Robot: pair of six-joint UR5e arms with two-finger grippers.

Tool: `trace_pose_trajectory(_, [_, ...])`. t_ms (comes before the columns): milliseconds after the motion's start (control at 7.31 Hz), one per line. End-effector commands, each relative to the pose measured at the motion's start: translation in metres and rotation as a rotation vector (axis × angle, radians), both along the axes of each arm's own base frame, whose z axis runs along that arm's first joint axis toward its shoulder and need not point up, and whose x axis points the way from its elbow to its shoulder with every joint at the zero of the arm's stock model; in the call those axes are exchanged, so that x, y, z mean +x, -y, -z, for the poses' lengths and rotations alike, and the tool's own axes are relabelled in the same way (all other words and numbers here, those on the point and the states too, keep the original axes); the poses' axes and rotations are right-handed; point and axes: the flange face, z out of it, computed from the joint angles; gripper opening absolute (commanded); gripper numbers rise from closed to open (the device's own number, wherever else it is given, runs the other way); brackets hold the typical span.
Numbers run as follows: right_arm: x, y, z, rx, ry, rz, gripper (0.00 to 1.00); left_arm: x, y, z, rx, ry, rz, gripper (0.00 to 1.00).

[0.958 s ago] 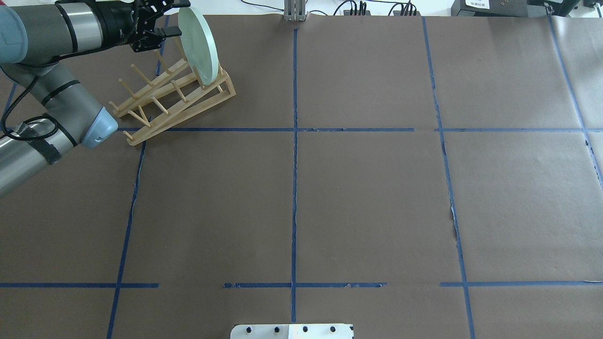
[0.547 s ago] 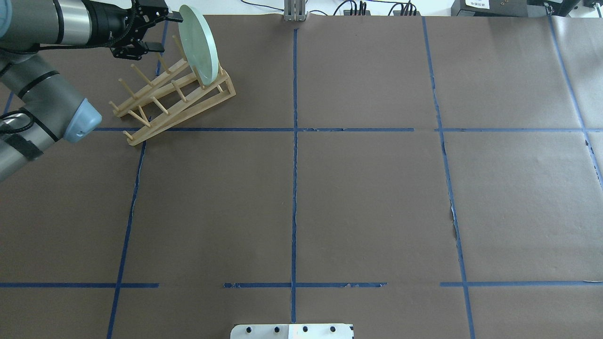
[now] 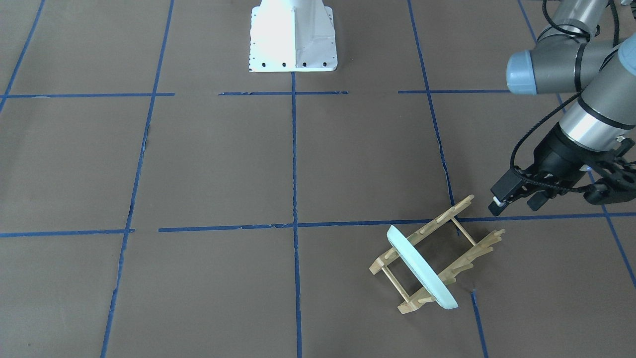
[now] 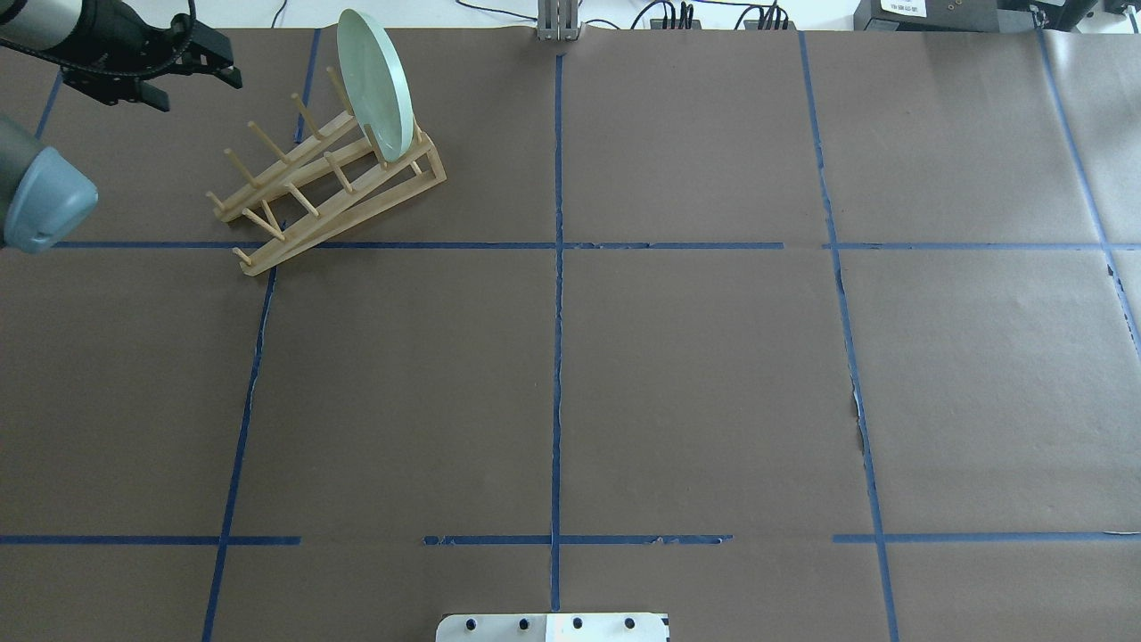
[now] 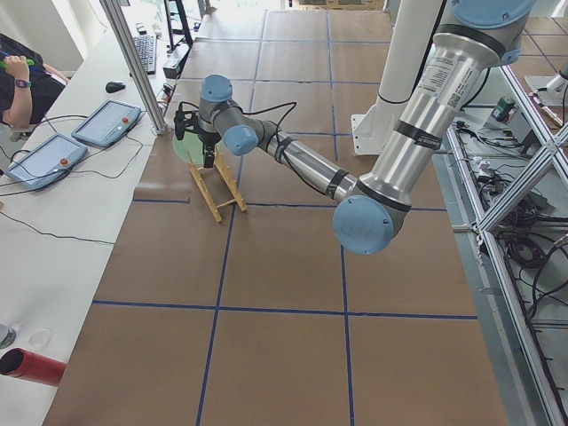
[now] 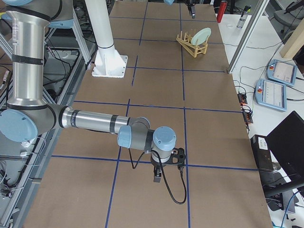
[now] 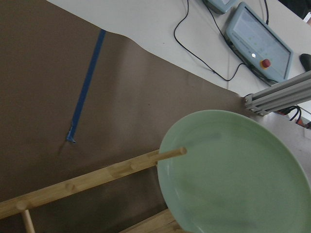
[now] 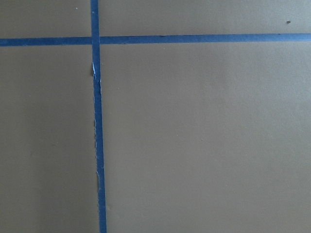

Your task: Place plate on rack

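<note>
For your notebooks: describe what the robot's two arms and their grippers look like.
The left arm and right arm are silver-grey tubes with pale blue joint caps. The left gripper and right gripper are black. A black cable loops by each wrist.

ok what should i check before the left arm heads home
1. Placement: plate stands on edge in the end slot of the rack: ok.
2. Release: left gripper open, apart from plate: ok.
3. Base: both rack rails rest on the table: ok.
4. Seating: plate's bottom edge between the rails is hidden: cannot tell.
5. Other arm: right gripper far from rack: ok; open or shut: open.
</note>
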Motion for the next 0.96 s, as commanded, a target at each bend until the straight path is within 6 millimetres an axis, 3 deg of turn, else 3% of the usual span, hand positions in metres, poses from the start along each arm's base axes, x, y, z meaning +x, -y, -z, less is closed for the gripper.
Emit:
trace_pose_trajectory(0, [-0.001,0.000,0.000,-0.001,0.000,0.001,1.00,-0.079,-0.029,-0.085,0.158,0.218,-0.234,1.00])
trace_pose_trajectory(137, [0.000,0.000,0.000,-0.001,0.000,0.000,1.00,-0.136,-0.039,-0.137,0.205,0.288,-0.302,1.00])
trace_pose_trajectory(274, [-0.001,0.000,0.000,0.001,0.000,0.001,1.00,-0.174,-0.055,-0.190,0.139,0.325,-0.363,1.00])
trace_pose_trajectory(411, [-0.001,0.000,0.000,-0.001,0.000,0.002,1.00,-0.219,-0.072,-0.226,0.093,0.318,-0.391,1.00])
trace_pose_trajectory(547, [-0.001,0.000,0.000,-0.001,0.000,0.002,1.00,-0.250,-0.113,-0.267,0.030,0.221,-0.352,1.00])
trace_pose_trajectory(684, [0.000,0.000,0.000,-0.001,0.000,0.000,1.00,-0.278,-0.132,-0.280,0.005,0.183,-0.298,1.00])
trace_pose_trajectory(821, [0.000,0.000,0.000,-0.001,0.000,0.000,1.00,-0.279,-0.133,-0.277,0.007,0.183,-0.294,1.00])
